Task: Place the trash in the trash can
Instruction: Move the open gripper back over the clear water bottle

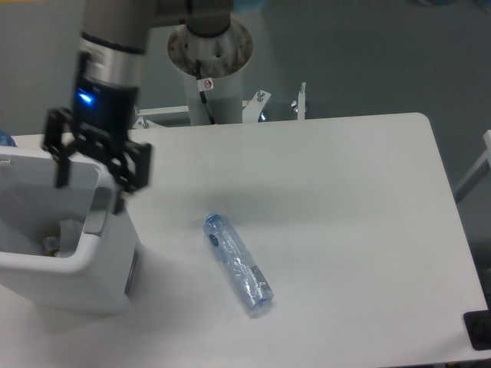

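- One bottle (237,264) lies flat mid-surface (345,215), well apart from the trash can (69,268).
- Claw (96,175) hangs over the can's rim at the left edge, fingers spread, holding nothing.

Robot lab, pedestal-mounted arm (115,46), white table (345,199)
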Robot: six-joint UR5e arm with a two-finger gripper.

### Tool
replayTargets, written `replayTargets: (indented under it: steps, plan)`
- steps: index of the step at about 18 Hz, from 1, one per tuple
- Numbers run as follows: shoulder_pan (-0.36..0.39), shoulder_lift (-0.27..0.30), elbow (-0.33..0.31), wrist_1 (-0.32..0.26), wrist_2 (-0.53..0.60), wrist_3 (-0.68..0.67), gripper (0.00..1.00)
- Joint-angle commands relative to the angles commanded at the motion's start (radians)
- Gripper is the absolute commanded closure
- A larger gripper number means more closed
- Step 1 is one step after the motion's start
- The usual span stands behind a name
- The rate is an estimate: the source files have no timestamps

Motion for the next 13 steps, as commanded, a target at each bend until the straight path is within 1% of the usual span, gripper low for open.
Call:
replayTargets:
  steps: [2, 3, 7, 10, 11, 13]
  plan:
    - [0.057, -0.043, 0.038, -0.002, -0.012, -0.03, 0.0]
    - [0.08, -0.063, 0.045, -0.003, -0.011, -0.03, 0.0]
    - [0.131, -0.132, 0.031, -0.012, 0.005, -0.03, 0.0]
    - [0.138, -0.186, 0.022, -0.021, 0.021, -0.03, 0.0]
    - [0.141, -0.199, 0.023, -0.046, 0.046, -0.028, 0.0]
    - [0.141, -0.219, 0.028, -0.118, 0.105, -0.019, 0.0]
